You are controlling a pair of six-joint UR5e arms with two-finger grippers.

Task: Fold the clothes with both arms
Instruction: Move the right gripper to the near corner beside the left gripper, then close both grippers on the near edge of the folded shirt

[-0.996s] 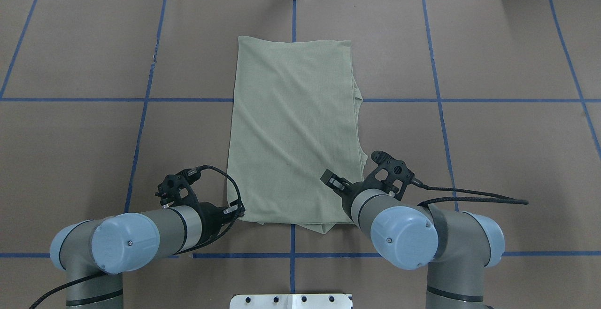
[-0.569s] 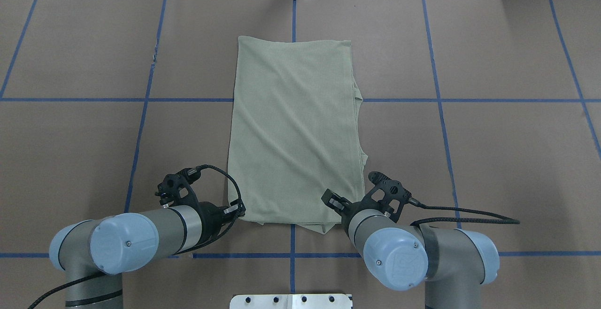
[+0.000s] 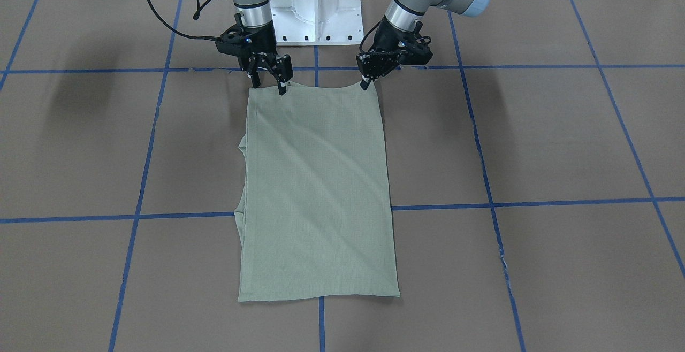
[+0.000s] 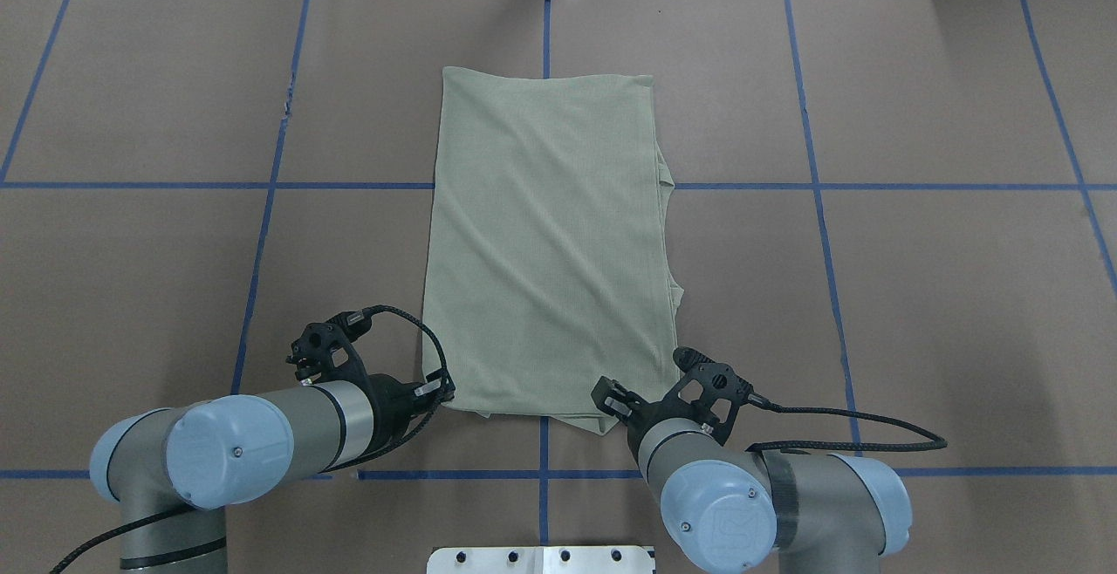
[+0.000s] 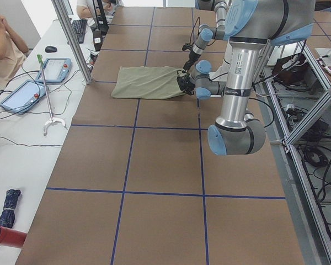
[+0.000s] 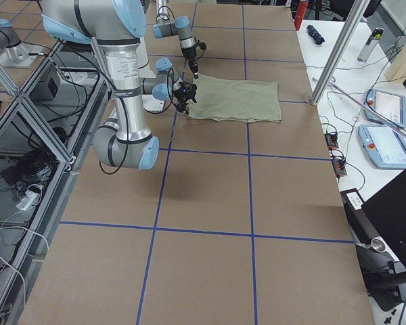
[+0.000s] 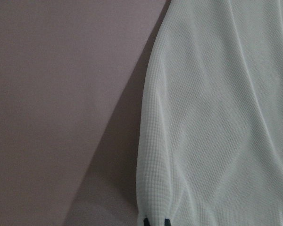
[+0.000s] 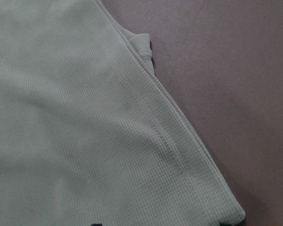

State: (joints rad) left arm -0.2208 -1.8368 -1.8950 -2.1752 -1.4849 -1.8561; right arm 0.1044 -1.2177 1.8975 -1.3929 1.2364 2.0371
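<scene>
The sage-green shirt lies folded into a long flat rectangle in the middle of the table, also in the front view. My left gripper sits at its near left corner, at the right of the front view. Its tips stand close together on the cloth edge, so it is shut on the shirt. My right gripper is open, with its fingers spread over the near right corner. The right wrist view shows the shirt's seamed edge.
The white pedestal base stands just behind both grippers. Blue tape lines grid the brown table cover. Side tables with tablets and a seated person lie beyond the far table edge.
My right arm has drawn back toward the robot along the shirt's right edge to its near right corner. The left arm and the shirt have not moved.
</scene>
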